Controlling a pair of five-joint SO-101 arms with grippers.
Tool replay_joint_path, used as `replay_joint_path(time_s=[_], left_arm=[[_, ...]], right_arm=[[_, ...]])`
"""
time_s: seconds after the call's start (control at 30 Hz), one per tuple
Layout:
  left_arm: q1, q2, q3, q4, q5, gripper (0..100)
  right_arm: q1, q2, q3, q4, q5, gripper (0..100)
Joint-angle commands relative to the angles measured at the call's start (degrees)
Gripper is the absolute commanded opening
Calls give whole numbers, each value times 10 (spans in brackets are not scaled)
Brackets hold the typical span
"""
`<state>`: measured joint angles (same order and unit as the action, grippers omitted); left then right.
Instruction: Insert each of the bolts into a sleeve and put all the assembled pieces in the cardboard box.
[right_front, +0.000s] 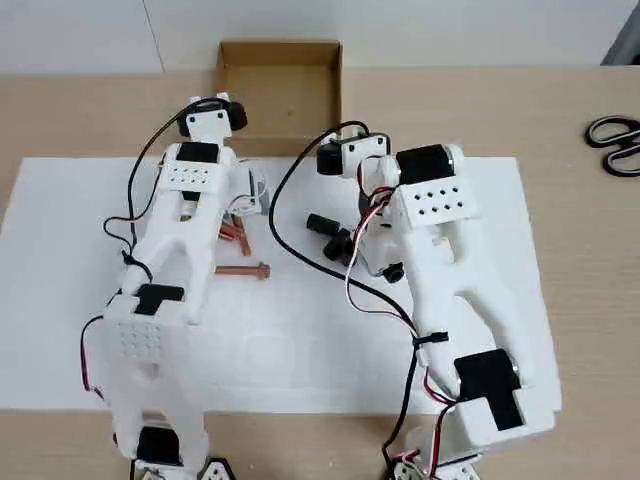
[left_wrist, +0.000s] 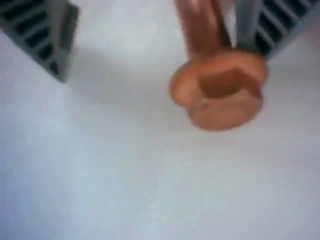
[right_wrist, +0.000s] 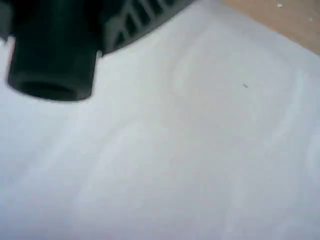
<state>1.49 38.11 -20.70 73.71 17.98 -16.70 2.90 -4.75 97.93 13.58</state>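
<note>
In the left wrist view a copper bolt (left_wrist: 217, 90) with a flanged head lies on the white mat, against one finger (left_wrist: 272, 25) of my left gripper (left_wrist: 155, 60). The gripper is open and its other finger (left_wrist: 47, 35) stands well apart. From above, my left gripper (right_front: 245, 203) hangs over the copper bolts (right_front: 235, 233), and another bolt (right_front: 243, 270) lies nearer the front. My right gripper (right_front: 385, 262) is shut on a black sleeve (right_wrist: 52, 55), held just above the mat. Two loose black sleeves (right_front: 320, 222) (right_front: 340, 245) lie between the arms. The cardboard box (right_front: 280, 46) sits at the back.
A white foam mat (right_front: 300, 340) covers the middle of the wooden table. Scissors (right_front: 615, 145) lie at the far right edge. Black cables (right_front: 290, 245) trail across the mat between the arms.
</note>
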Motion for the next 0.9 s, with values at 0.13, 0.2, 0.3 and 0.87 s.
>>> replay_joint_path(time_s=[0.13, 0.2, 0.3, 0.87], left_arm=[[3, 7, -28, -2, 2, 13], [3, 7, -36, 1, 2, 6], [5, 11, -64, 25, 2, 6], [64, 7, -189, 146, -49, 7]], right_arm=[[2, -33, -3, 7, 5, 14], [2, -33, -3, 7, 5, 14], [2, -33, -3, 7, 5, 14], [2, -33, -3, 7, 5, 14]])
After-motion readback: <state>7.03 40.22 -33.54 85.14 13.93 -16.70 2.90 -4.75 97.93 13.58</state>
